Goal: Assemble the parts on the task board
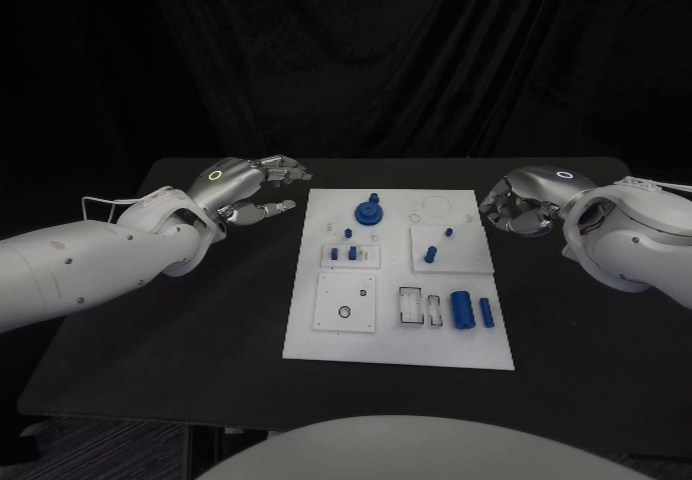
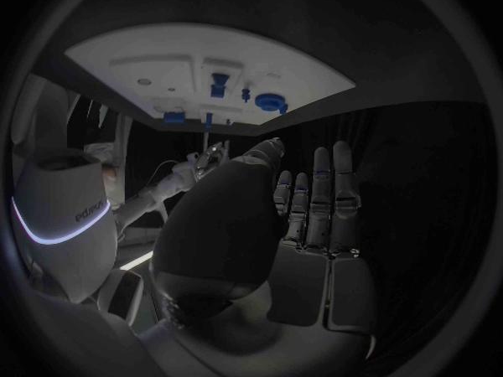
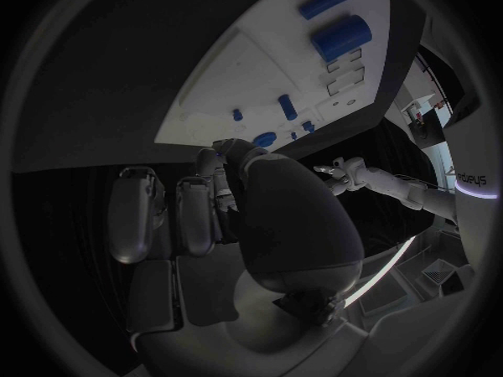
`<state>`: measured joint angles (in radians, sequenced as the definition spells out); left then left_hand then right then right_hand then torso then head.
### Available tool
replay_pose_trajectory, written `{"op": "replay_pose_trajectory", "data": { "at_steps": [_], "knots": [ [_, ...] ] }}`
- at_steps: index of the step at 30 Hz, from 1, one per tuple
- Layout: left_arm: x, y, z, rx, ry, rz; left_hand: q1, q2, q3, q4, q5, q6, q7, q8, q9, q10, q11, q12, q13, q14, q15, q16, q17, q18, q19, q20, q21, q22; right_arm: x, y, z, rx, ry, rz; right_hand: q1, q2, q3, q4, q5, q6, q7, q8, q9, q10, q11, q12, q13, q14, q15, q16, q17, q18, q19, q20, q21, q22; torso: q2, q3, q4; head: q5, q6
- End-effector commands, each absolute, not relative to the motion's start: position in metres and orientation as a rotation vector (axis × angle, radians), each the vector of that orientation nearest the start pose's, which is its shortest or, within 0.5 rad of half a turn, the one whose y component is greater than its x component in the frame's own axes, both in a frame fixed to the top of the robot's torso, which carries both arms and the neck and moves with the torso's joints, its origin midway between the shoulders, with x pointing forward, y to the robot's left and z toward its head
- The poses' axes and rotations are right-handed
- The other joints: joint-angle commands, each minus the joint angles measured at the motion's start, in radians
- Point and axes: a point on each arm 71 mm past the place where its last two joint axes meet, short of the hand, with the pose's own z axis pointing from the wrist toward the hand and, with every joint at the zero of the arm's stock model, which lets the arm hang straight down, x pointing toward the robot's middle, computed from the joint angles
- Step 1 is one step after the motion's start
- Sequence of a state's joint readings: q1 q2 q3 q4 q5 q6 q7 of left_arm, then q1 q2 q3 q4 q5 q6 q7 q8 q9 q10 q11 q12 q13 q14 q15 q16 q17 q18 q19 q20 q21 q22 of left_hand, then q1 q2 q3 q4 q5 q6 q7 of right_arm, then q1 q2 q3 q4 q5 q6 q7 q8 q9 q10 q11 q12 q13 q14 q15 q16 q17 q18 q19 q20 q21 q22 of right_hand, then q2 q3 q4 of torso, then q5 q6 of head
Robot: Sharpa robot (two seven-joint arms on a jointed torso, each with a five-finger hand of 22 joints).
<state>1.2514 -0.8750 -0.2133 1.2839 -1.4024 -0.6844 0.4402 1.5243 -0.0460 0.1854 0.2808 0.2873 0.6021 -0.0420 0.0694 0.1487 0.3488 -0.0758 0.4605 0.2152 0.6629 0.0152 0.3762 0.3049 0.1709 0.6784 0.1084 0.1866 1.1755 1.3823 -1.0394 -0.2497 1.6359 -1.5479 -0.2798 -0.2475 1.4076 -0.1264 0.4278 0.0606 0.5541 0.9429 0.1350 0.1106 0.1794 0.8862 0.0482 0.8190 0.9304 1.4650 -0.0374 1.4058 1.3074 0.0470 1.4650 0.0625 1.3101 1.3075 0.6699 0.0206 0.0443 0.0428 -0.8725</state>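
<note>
A white task board [image 1: 401,345] lies in the middle of a black table [image 1: 173,330], between two white robot arms. The left hand [image 1: 248,190] hovers just beside the board's far left corner, fingers spread and holding nothing. The right hand [image 1: 522,202] sits just off the far right corner, fingers curled inward around nothing that I can see.

Small blue parts rest on the board: a round knobbed piece [image 1: 371,212] near the far edge, short pegs [image 1: 346,252] on a raised tile, and a thick cylinder [image 1: 462,309] beside a thinner one [image 1: 486,312] toward the near right.

Assembly looks not yet begun; neither hand touches a part. The next move likely calls for one hand to reach in and pinch a loose piece.

The left wrist view shows the left hand's flat palm and straight fingers [image 2: 319,201], confirming it is released. The right wrist view shows its fingers [image 3: 168,218] folded close.
</note>
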Motion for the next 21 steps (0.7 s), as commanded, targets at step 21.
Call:
{"op": "replay_pose_trajectory", "data": {
  "at_steps": [21],
  "knots": [
    [0.451, 0.27, -0.202, -0.603, 1.382, -1.744, -0.148, 0.185, -0.388, 0.01, 0.047, -0.308, -0.019, -0.037, -0.115, -0.274, 0.033, -0.372, -0.193, -0.663, 0.058, -0.376, -0.305, 0.006, -0.555, 0.1, -0.143, -0.753, 0.475, -0.229, -0.183, -0.475, 1.691, 0.431, -0.048, -0.039, -0.076, 0.052, -0.331, -0.057, -0.027, -0.019, 0.005, -0.202, 0.081, -0.433, -0.513, 0.036, 0.077, -0.033, 0.039, 0.028, -0.028, 0.077, -0.071, 0.162, 0.002, -0.0224, 0.0228, -0.072, 0.0]
  ]
}}
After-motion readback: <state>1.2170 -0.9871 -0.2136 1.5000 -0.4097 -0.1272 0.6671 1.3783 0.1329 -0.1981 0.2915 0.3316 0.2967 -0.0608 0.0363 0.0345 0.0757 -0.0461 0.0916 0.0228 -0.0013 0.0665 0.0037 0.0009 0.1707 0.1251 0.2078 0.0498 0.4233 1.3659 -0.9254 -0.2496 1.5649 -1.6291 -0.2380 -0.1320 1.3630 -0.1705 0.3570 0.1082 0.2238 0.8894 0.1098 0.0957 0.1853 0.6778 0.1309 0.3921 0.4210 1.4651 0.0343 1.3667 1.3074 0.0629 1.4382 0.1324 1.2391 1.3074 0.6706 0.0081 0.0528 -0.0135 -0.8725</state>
